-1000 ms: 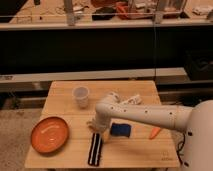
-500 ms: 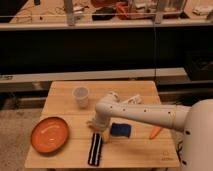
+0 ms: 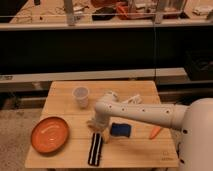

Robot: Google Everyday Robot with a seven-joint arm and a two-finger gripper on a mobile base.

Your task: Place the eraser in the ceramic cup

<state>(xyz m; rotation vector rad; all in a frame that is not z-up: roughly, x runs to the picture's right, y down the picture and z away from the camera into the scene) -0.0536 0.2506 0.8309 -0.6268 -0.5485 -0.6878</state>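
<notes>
Near the front edge of the wooden table (image 3: 145,150) lies the eraser (image 3: 95,148), flat, its length running roughly front to back, not lifted. Just behind it hangs the gripper (image 3: 94,125), low over the wood and very close to the bar's far end; it is open, but I cannot tell whether it touches the bar. To the right of the gripper sits a small blue object (image 3: 120,130), and further right an orange stick-like thing (image 3: 156,132) (too small to identify). Left of the eraser is the orange plate (image 3: 50,134); the ceramic cup (image 3: 80,96) stands upright well behind, toward the table's back left.

Over the last second almost nothing has shifted: the eraser holds the same spot and the arm has barely moved above it. I judge the grasp is only being lined up, so pickup, carry and drop into the cup all remain.
</notes>
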